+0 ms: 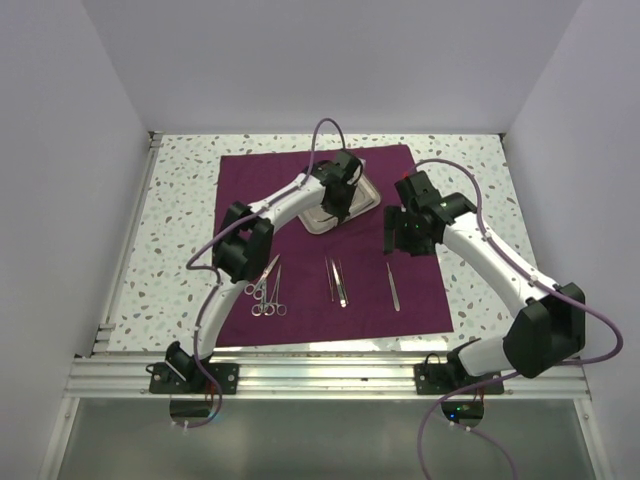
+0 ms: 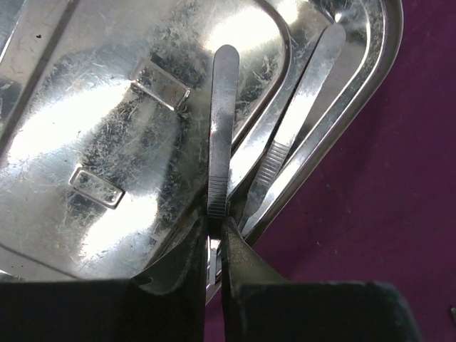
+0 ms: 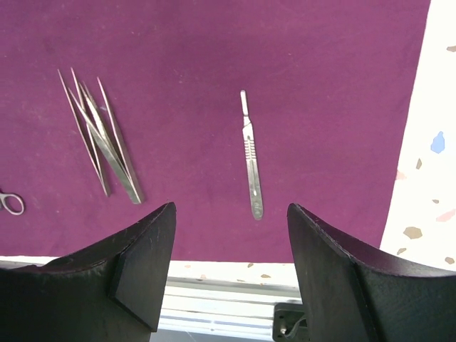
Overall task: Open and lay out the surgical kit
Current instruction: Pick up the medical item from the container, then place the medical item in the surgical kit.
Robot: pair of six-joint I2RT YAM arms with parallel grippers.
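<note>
Surgical kit handle (image 2: 222, 121) in grip of left tool (image 2: 214, 226)

This looks like a robotics lab test cell. Plain white walls (image 1: 60, 150) box in a speckled worktop (image 1: 180, 200). An aluminium rail (image 1: 330, 372) runs along its near edge, where a left arm (image 1: 280, 205) and a right arm (image 1: 490, 260) are bolted, trailing purple cables (image 1: 326, 121). Steel instruments (image 1: 337, 282) lie side by side on a purple cloth (image 1: 250, 180).
</note>
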